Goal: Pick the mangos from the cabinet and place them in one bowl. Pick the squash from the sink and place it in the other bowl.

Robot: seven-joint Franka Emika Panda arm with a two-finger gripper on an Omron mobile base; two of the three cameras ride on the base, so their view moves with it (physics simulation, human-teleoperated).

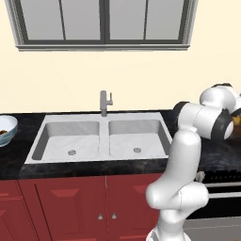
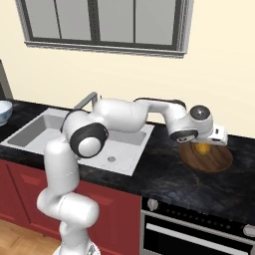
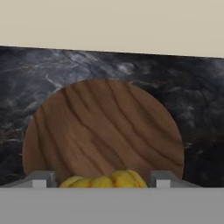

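Black counter (image 2: 164, 174) right of sink (image 1: 101, 136): hand (image 3: 101, 183) grips squash (image 3: 105, 180) over wooden bowl (image 3: 103, 127), near rim.

- Arm (image 2: 119, 117): rises from the base, bends at a dark elbow joint, then reaches out level toward the robot's right.
- Wrist: folded downward at the end of the reach, so the hand (image 2: 203, 148) points down.
- Fingers (image 3: 41, 179): two grey tips stand well apart, one on either side of a ribbed yellow squash (image 3: 103, 180).
- Grip: the squash sits between the fingers; contact at the pads cannot be confirmed.
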